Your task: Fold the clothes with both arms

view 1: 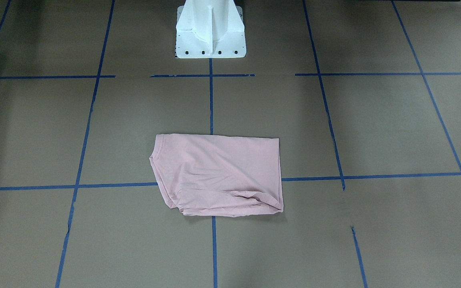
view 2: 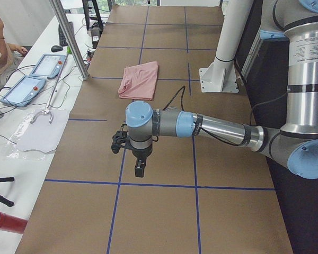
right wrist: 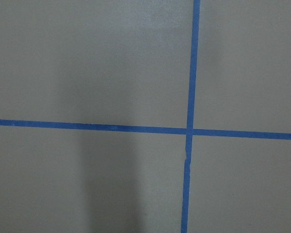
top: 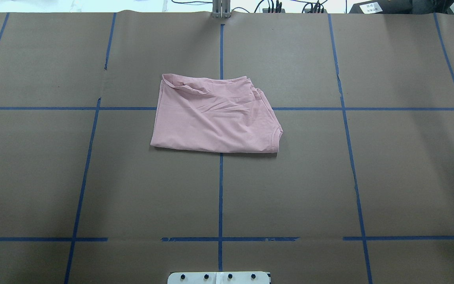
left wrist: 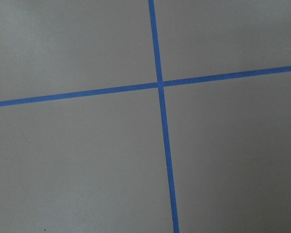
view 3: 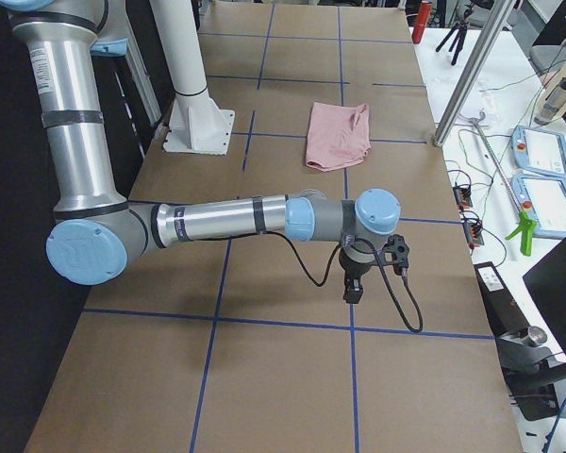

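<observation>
No text is showing clearly enough to read. A white label (top: 371, 7) on a dark box (top: 392, 6) at the table's far edge, and fine print on the upright tubes of the left arm (view 2: 306, 79) and the right arm (view 3: 71, 132), are appearing too small to make out.

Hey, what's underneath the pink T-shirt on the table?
The T-shirt lies flat on the brown table, over two blue tape lines; their crossing is covered. Anything between its folded layers cannot be seen.

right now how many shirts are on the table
1. The pink T-shirt lies folded in the middle of the table. Its layers could hide another.
</observation>
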You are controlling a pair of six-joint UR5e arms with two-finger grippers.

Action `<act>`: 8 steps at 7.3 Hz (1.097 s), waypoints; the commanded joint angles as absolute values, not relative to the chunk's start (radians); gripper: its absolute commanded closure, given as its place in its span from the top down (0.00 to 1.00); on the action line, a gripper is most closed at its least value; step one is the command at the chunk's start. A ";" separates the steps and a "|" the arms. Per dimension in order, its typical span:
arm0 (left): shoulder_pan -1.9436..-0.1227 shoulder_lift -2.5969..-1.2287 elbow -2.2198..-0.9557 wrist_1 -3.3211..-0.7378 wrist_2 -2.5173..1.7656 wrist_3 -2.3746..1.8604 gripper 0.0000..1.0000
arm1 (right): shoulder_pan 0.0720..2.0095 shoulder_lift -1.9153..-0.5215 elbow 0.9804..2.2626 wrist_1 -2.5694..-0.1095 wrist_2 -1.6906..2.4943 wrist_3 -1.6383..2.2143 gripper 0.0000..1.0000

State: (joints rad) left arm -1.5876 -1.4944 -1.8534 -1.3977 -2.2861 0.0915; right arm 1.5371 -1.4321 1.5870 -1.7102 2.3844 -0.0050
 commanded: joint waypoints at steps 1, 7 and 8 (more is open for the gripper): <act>-1.588 -1.488 -1.852 -1.399 -2.290 0.092 1.00 | 1.537 -1.440 1.597 -1.686 2.388 -0.006 1.00; -1.586 -1.489 -1.853 -1.404 -2.289 0.092 1.00 | 1.537 -1.446 1.605 -1.686 2.379 -0.009 1.00; -1.586 -1.488 -1.853 -1.402 -2.290 0.092 1.00 | 1.537 -1.448 1.605 -1.686 2.378 -0.011 1.00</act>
State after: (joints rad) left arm -1.5862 -1.4884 -1.8528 -1.4031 -2.2890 0.0920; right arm 1.5371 -1.4452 1.6038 -1.6859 2.3795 -0.0094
